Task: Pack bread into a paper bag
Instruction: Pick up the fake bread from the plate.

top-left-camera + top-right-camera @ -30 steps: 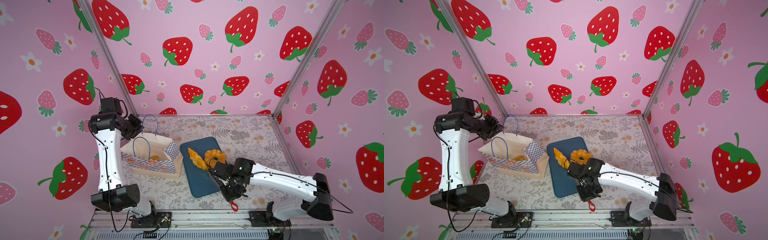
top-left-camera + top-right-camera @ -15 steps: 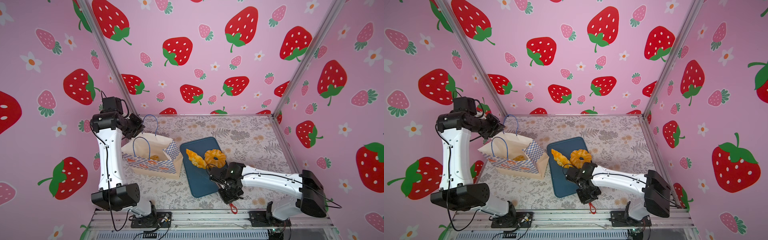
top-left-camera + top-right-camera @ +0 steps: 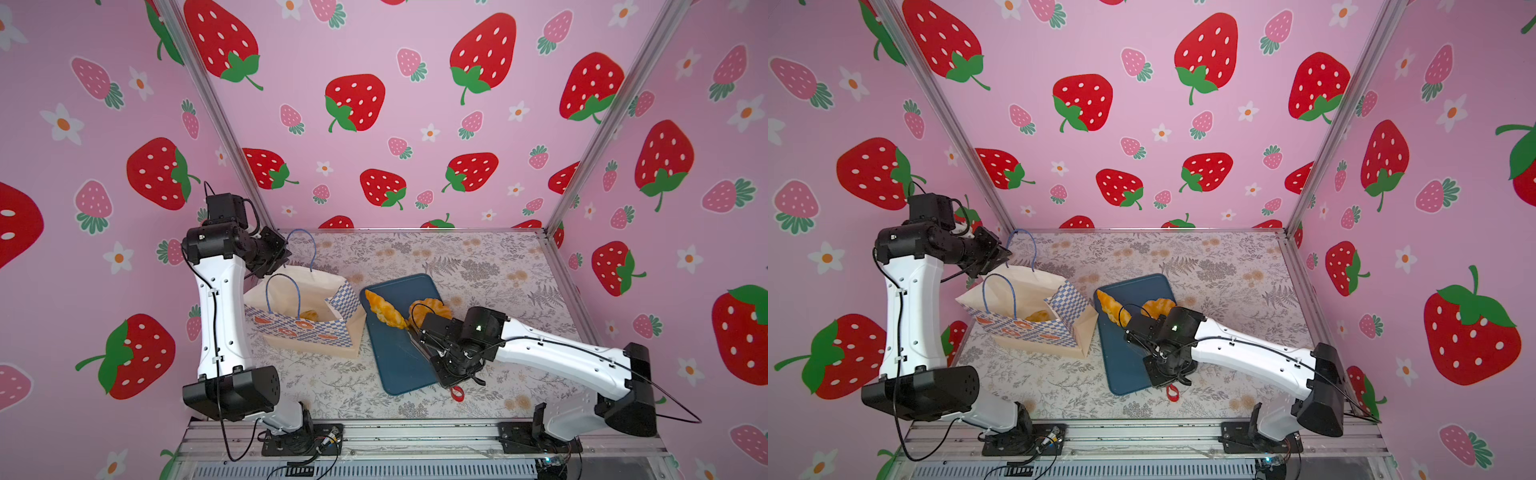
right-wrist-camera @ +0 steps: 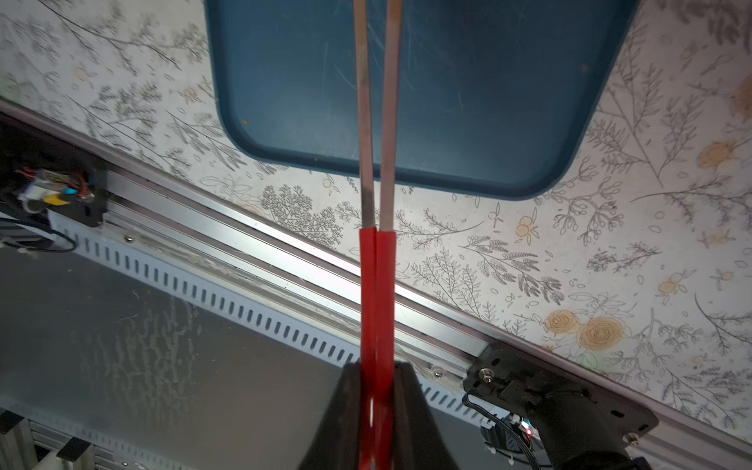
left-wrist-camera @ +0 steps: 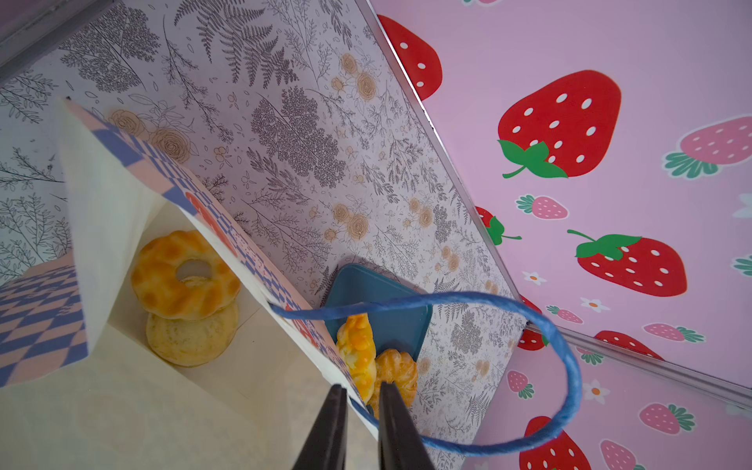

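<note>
Gripping tongs over the tray on the right while the left arm pinches the bag's rim.

Nearest me, the right arm's fingers [image 4: 350,407] are clamped together on the red handles of a pair of tongs [image 4: 368,285], whose metal blades reach out over the dark blue tray [image 4: 488,101] on the table [image 3: 478,270]. Farther along the tray the croissant [image 3: 384,312] lies slantwise with its near end by the tong tips; I cannot tell whether they pinch it. A twisted ring [image 3: 434,308] sits just to its right, partly under the arm. Just left of the tray stands the paper bag [image 3: 303,332], mouth open, with a second ring [image 5: 185,274] resting on the round bun [image 5: 191,344] at the bottom. At the bag's far rim the left arm's fingers [image 5: 333,427] are squeezed nearly together on the paper edge.
</note>
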Robot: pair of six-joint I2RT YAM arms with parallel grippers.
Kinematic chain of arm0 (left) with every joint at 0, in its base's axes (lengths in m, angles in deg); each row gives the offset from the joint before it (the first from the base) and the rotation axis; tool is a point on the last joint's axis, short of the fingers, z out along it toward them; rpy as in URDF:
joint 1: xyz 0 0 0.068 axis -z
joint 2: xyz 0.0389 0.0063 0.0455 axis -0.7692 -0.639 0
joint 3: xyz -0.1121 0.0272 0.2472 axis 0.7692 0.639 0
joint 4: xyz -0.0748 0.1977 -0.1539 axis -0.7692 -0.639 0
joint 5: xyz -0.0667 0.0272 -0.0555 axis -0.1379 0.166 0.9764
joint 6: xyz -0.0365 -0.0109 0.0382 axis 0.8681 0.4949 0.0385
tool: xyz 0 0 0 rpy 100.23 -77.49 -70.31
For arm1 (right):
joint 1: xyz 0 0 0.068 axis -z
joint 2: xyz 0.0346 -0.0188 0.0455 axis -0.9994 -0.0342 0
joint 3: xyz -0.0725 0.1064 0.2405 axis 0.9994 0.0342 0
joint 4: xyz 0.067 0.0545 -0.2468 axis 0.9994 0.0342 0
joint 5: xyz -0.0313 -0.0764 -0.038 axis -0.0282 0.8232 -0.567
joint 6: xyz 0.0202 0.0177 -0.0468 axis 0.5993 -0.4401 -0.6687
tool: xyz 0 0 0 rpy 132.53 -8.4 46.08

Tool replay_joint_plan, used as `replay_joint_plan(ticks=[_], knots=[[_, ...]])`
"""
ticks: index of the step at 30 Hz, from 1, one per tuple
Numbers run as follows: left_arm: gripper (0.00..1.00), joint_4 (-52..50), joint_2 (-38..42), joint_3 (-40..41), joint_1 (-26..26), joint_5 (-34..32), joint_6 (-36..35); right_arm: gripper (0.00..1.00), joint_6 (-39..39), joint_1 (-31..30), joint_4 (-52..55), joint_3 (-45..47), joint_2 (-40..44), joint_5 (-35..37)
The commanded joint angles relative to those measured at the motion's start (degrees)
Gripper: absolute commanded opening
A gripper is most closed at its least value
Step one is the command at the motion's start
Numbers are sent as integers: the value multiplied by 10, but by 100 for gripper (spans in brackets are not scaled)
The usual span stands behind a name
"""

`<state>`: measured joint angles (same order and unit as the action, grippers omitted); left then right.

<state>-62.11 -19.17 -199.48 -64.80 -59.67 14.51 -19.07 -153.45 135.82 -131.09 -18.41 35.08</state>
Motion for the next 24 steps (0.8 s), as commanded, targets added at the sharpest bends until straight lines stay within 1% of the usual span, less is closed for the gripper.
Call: replay_joint_plan(ticks=[1,10,20,24], knots=[[21,2,-7,-15,5,-1,3,0,-5,6,55,-34,19,43],[21,2,-16,-27,20,-11,10,0,-16,26,110,-98,33,69],[20,2,-21,-33,42,-26,18,0,-35,35,181,-206,24,101],[20,1,-18,-29,48,-33,20,0,-46,37,212,-266,14,114]])
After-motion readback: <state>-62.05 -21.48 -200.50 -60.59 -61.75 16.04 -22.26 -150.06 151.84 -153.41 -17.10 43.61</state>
